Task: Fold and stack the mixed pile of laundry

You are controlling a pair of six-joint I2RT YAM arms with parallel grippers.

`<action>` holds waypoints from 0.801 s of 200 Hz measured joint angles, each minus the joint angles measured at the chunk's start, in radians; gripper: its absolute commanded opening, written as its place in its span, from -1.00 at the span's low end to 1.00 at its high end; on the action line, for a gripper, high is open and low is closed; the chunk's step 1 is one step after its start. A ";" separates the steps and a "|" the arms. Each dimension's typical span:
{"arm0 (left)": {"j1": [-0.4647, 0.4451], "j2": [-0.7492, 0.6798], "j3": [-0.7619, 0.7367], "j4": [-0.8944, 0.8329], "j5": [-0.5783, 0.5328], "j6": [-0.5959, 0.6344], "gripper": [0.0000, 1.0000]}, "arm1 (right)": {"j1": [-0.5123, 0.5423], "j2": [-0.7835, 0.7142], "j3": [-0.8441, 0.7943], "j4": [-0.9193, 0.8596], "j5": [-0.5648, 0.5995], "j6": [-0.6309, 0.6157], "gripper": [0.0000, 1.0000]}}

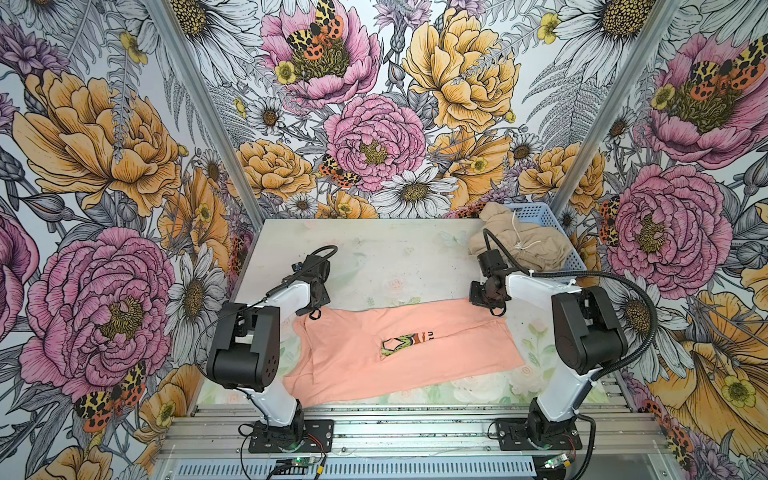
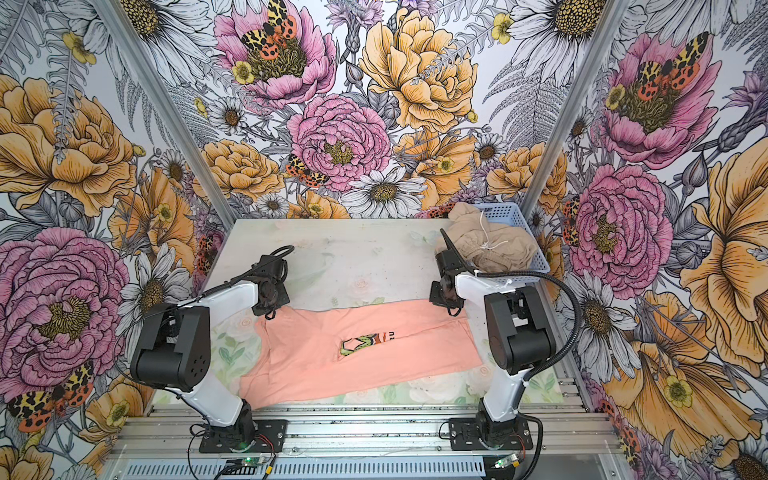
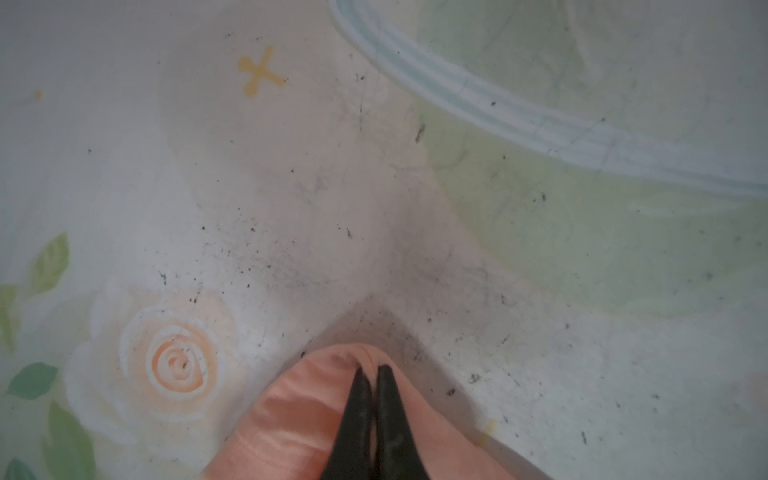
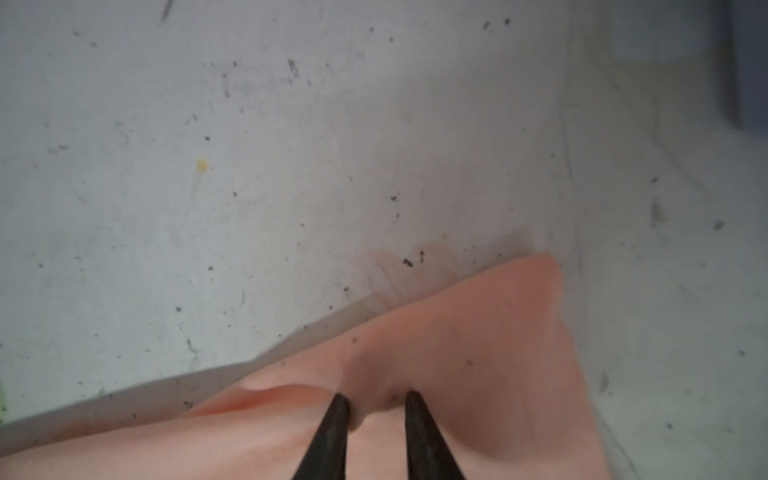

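Note:
The peach-pink T-shirt [image 1: 353,365] [image 2: 415,353] lies spread across the front of the table in both top views, folded so only a strip of its green-brown graphic [image 1: 405,343] shows. My left gripper [image 1: 312,312] [image 3: 370,368] is shut on the shirt's far left corner [image 3: 299,415]. At the far right corner my right gripper [image 1: 496,309] [image 4: 376,397] is open over the shirt [image 4: 478,332]. The beige-tan garment [image 1: 519,241] [image 2: 490,245] with its white drawstring is heaped in the basket at the back right.
The light blue perforated basket [image 1: 540,212] [image 2: 505,212] stands in the back right corner, just behind the right arm. The pale floral table top [image 1: 374,257] stretches behind the shirt. Floral walls enclose the table on three sides.

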 measured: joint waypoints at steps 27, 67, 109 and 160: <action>0.021 0.003 0.000 -0.037 -0.004 0.000 -1.00 | -0.007 0.002 0.002 0.004 0.011 -0.006 -0.54; 0.058 0.016 0.000 -0.077 -0.013 0.000 -1.00 | -0.029 0.003 0.002 0.003 0.038 -0.008 -0.59; 0.079 0.016 0.000 -0.087 -0.018 0.003 -0.21 | -0.039 0.009 0.008 -0.002 0.056 -0.015 -0.61; 0.050 -0.042 0.000 -0.143 -0.027 -0.013 0.28 | -0.039 0.004 0.010 -0.012 0.056 -0.015 -0.58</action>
